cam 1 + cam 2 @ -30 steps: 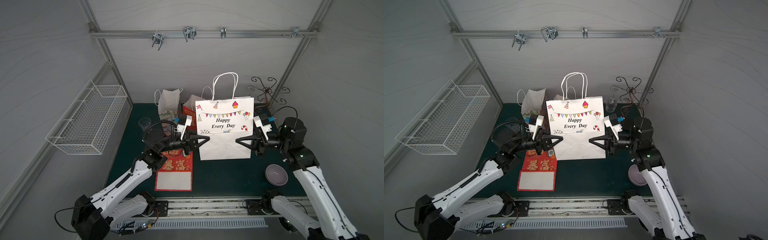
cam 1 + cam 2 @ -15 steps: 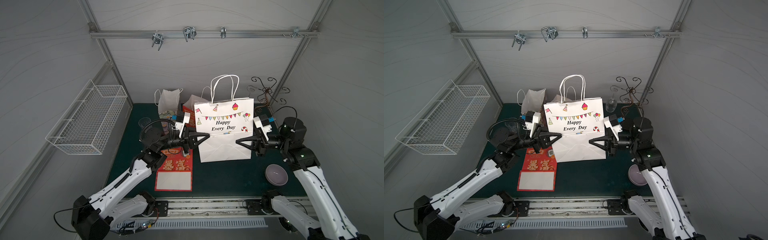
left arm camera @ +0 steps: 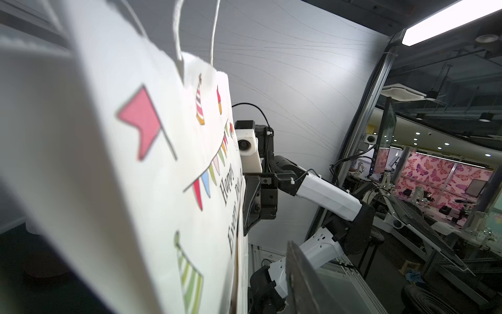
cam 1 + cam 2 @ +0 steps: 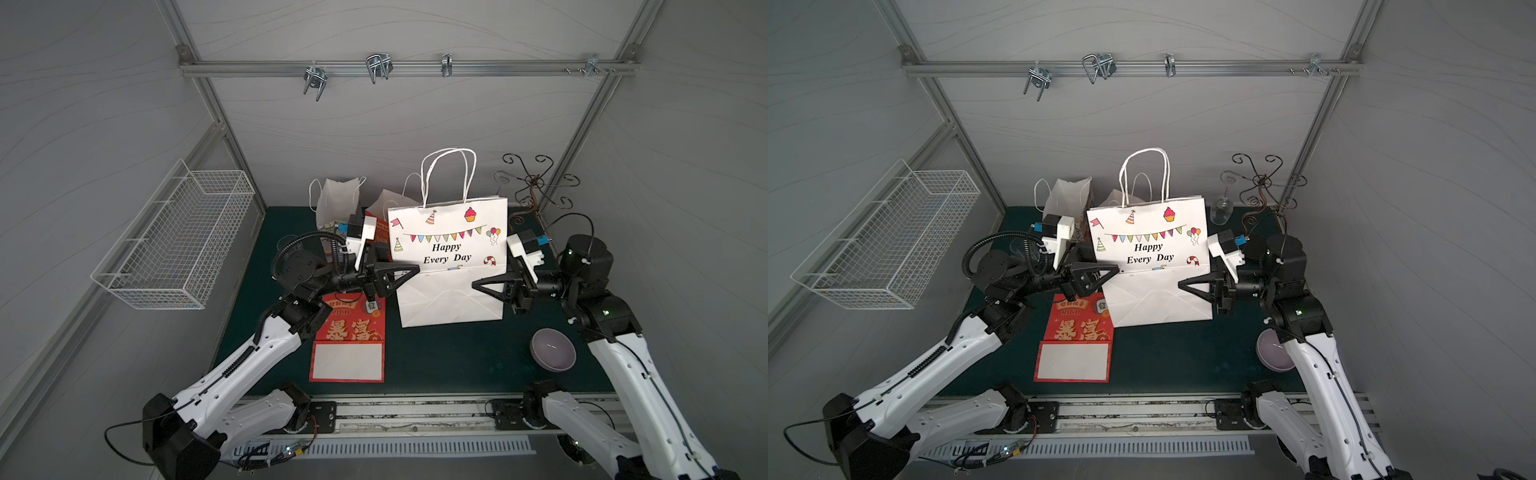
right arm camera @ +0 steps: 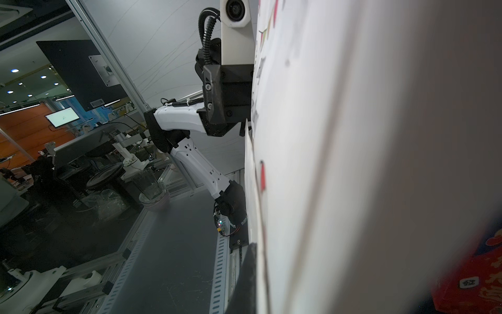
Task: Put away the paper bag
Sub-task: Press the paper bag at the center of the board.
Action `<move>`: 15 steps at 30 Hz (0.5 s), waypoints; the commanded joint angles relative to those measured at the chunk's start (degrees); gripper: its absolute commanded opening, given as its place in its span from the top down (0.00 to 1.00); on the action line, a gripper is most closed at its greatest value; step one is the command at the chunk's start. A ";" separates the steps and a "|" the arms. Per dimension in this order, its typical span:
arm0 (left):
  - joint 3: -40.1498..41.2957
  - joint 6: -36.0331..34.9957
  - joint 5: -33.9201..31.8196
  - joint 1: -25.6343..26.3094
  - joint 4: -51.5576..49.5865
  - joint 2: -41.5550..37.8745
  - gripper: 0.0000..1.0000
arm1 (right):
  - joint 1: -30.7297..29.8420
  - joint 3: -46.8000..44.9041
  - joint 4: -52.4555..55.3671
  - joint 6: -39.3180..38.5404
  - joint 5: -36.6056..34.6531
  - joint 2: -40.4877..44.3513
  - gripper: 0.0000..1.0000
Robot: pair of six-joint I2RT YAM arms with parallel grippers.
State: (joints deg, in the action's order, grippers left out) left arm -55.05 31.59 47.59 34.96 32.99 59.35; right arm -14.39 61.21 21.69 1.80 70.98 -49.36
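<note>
Grip change: left hand (image 4: 415, 269) just opened, fingers apart at paper bag (image 4: 451, 266) left edge; right hand (image 4: 474, 286) stays pinched on right edge. Bag hangs in the air above bench (image 4: 436, 357), so stowing prob. rests w/ right only.

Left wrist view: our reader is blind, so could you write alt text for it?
A white bag with party prints fills much of the frame, close and blurred. The right gripper is shut on its far edge; a lab shows beyond.
</note>
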 commanded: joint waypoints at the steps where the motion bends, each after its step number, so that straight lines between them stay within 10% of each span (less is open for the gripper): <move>1: -3.82 -3.25 -2.55 0.04 -0.73 -0.76 0.57 | -0.30 -0.38 2.30 -1.53 0.63 0.16 1.00; 5: -4.41 -5.69 -5.24 0.08 -2.84 -1.52 1.00 | -0.29 -0.65 2.56 -1.62 0.92 -0.02 1.00; 8: -4.95 -5.52 -5.58 0.05 -2.53 -1.54 1.00 | -0.29 -0.65 3.06 -1.96 1.00 -0.15 1.00; 12: -5.96 -4.79 -7.16 0.07 -2.08 -1.26 0.60 | -0.30 -0.57 4.63 -3.13 1.20 -0.44 1.00; 15: -6.82 -5.13 -9.11 0.04 -2.62 -1.54 0.52 | -0.29 -0.65 5.78 -3.90 1.09 -0.47 1.00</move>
State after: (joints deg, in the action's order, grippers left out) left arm -58.52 27.07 40.84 34.96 28.03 58.70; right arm -14.39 60.97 25.04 -0.51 71.13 -49.76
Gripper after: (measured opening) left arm 0.471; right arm 0.058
